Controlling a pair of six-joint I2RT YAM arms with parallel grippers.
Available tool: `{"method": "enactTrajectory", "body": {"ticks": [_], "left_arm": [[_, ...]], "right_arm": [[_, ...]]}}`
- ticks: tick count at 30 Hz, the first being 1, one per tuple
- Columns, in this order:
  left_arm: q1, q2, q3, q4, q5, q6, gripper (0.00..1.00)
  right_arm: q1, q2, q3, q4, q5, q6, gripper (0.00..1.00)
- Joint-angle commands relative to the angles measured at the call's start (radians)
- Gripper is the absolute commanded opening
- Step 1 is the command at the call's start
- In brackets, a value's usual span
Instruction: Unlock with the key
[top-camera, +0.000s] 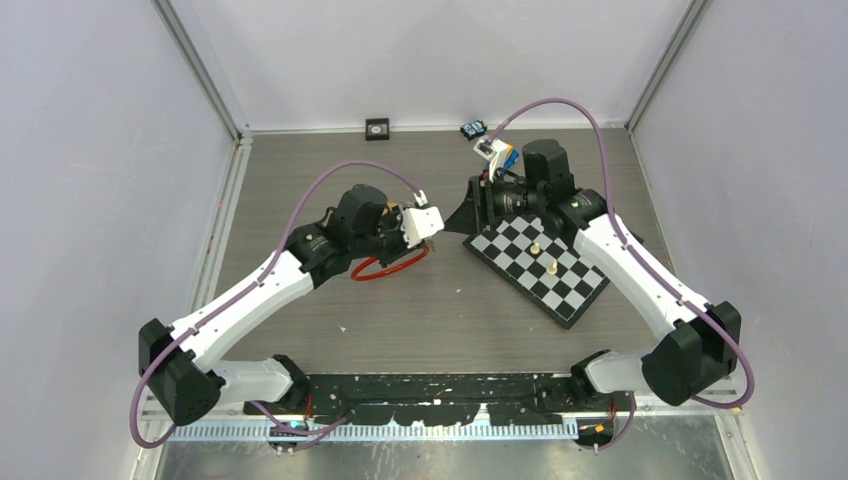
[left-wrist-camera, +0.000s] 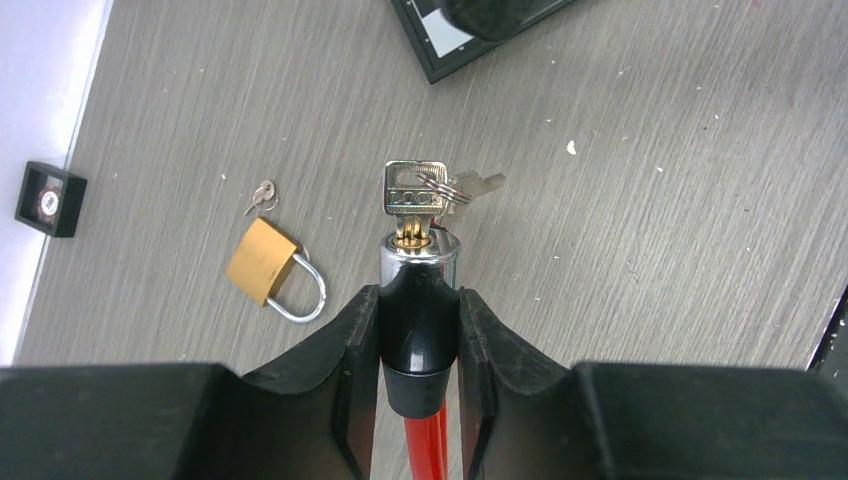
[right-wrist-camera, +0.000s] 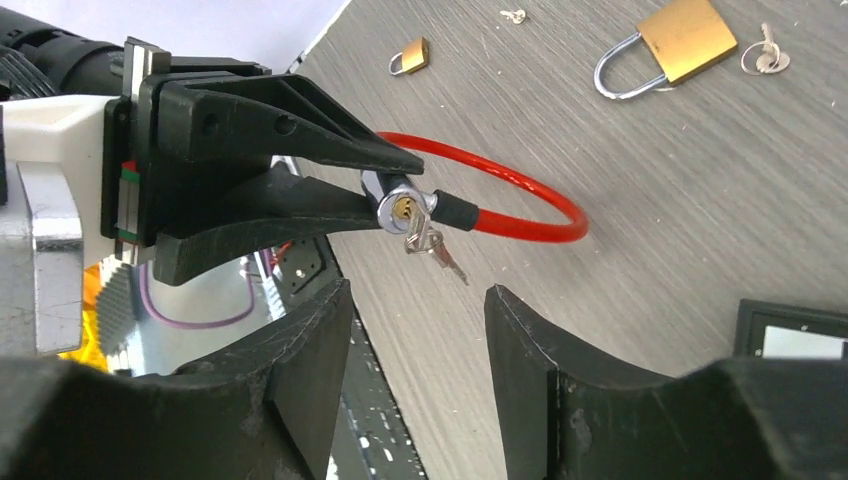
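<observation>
My left gripper (left-wrist-camera: 418, 300) is shut on the black-sleeved head of a cable lock (left-wrist-camera: 420, 262), whose red cable (left-wrist-camera: 425, 440) runs back between the fingers. A silver key (left-wrist-camera: 414, 190) sits in the chrome cylinder's keyhole, with a ring and a second key hanging from it. In the right wrist view the same lock (right-wrist-camera: 395, 205) and key (right-wrist-camera: 420, 238) show ahead, and the red cable (right-wrist-camera: 530, 190) loops to the right. My right gripper (right-wrist-camera: 418, 295) stands open a short way in front of the key, touching nothing. From above, both grippers (top-camera: 432, 228) (top-camera: 470, 215) face each other at mid-table.
A brass padlock (left-wrist-camera: 265, 265) and a small key (left-wrist-camera: 263, 195) lie on the table left of the lock. A smaller padlock (right-wrist-camera: 412, 55) lies farther off. A chessboard (top-camera: 545, 265) with two pieces lies under the right arm. A small black box and a small blue-and-black thing sit at the back edge.
</observation>
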Motion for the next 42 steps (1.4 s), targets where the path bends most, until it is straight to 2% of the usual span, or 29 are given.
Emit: {"method": "enactTrajectory", "body": {"ticks": [1, 10, 19, 24, 27, 29, 33, 37, 42], "left_arm": [[-0.007, -0.038, -0.019, 0.055, 0.012, 0.033, 0.00], [-0.030, -0.042, -0.032, 0.076, -0.043, 0.072, 0.00], [-0.028, -0.081, -0.026, 0.015, 0.065, 0.065, 0.00], [-0.007, -0.103, -0.048, 0.004, 0.123, 0.047, 0.00], [0.013, -0.115, -0.052, 0.003, 0.163, 0.024, 0.00], [0.025, -0.116, -0.048, 0.002, 0.186, 0.013, 0.00], [0.039, -0.116, -0.036, -0.005, 0.222, -0.001, 0.00], [0.060, -0.107, -0.016, -0.009, 0.270, -0.030, 0.00], [0.084, -0.103, -0.004, -0.003, 0.258, -0.044, 0.00]], "right_arm": [[0.011, 0.008, 0.040, 0.027, -0.023, -0.100, 0.55], [0.031, 0.149, 0.056, 0.108, -0.070, 0.063, 0.49], [0.007, 0.106, -0.090, 0.193, -0.050, -0.117, 0.65], [-0.016, 0.059, -0.192, 0.282, -0.049, -0.225, 0.66], [-0.037, 0.019, -0.289, 0.462, -0.059, -0.170, 0.67], [-0.052, 0.004, -0.304, 0.500, -0.065, -0.144, 0.67], [-0.087, -0.027, -0.286, 0.515, -0.102, -0.102, 0.67], [-0.084, -0.038, -0.288, 0.469, -0.117, -0.158, 0.67], [-0.084, -0.033, -0.269, 0.354, -0.047, -0.244, 0.66]]}}
